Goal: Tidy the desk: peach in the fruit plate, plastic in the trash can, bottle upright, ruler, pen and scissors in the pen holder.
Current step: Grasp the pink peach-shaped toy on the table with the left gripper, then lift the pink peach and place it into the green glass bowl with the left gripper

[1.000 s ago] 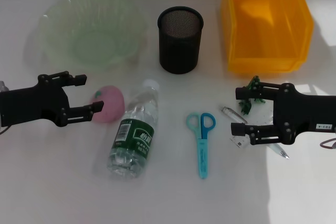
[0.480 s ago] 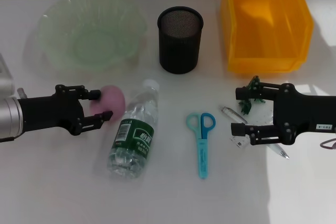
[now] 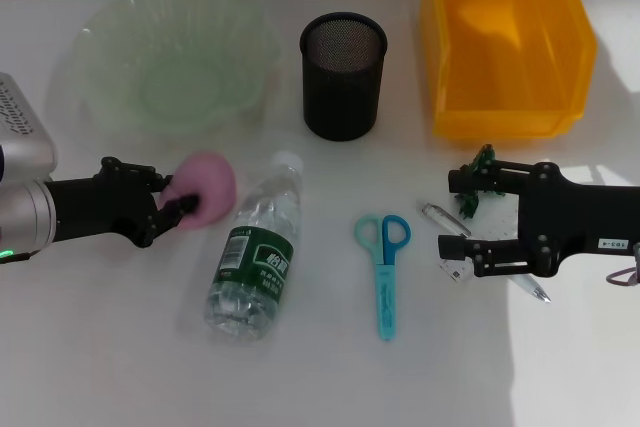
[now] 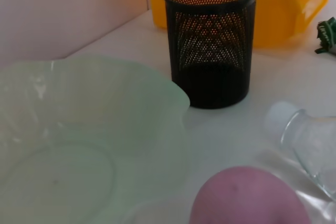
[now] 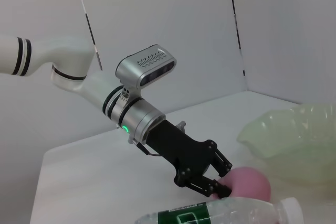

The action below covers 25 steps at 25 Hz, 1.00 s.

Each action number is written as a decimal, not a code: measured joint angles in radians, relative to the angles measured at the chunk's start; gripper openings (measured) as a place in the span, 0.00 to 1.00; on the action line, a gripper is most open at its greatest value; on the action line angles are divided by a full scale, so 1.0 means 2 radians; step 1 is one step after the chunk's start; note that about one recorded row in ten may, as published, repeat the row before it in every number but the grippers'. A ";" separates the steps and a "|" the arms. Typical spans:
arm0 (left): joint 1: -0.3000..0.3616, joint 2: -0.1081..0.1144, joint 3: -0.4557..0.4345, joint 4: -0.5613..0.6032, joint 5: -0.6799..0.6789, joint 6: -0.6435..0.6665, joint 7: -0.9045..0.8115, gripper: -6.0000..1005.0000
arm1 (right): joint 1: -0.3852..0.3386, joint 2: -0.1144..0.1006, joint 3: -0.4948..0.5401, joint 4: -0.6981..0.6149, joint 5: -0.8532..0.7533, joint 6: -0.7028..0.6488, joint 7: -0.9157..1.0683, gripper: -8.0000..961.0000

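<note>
The left gripper point(image 3: 178, 202), nearer arm, has its jaws clamped on the round pink peach point(image 3: 207, 190) low over the white surface point(image 3: 120, 347), the pale green scalloped plastic fruit plate point(image 3: 95, 42) just beyond.

The plate point(image 3: 175, 52) is set at the upper left of the head view, the holder point(image 3: 343, 75) at upper centre, and the bin point(image 3: 505, 42) at upper right. The peach point(image 3: 208, 190) is placed below the plate, with the bottle point(image 3: 254, 252) lying just right of it. The scissors point(image 3: 384, 269) are laid at centre, below the holder.
</note>
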State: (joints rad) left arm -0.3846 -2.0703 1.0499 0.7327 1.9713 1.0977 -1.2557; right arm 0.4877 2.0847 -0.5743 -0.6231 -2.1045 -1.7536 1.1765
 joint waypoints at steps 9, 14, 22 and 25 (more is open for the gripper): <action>0.006 0.000 0.001 0.010 -0.002 0.007 -0.013 0.25 | 0.000 0.000 0.000 0.000 0.000 0.002 0.000 0.87; 0.007 0.002 -0.118 0.053 -0.021 0.177 0.001 0.21 | -0.001 0.000 0.000 0.000 0.000 0.002 0.000 0.87; -0.024 0.003 -0.155 0.031 -0.092 0.088 0.015 0.10 | 0.001 0.000 -0.001 0.008 0.000 0.007 0.000 0.87; -0.053 0.004 -0.153 -0.006 -0.089 0.023 0.014 0.09 | 0.001 0.001 -0.001 0.009 0.000 0.007 0.000 0.87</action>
State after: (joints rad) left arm -0.4899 -2.0633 0.7432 0.7198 1.7926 1.1438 -1.2268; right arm 0.4890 2.0858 -0.5760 -0.6051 -2.1046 -1.7389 1.1765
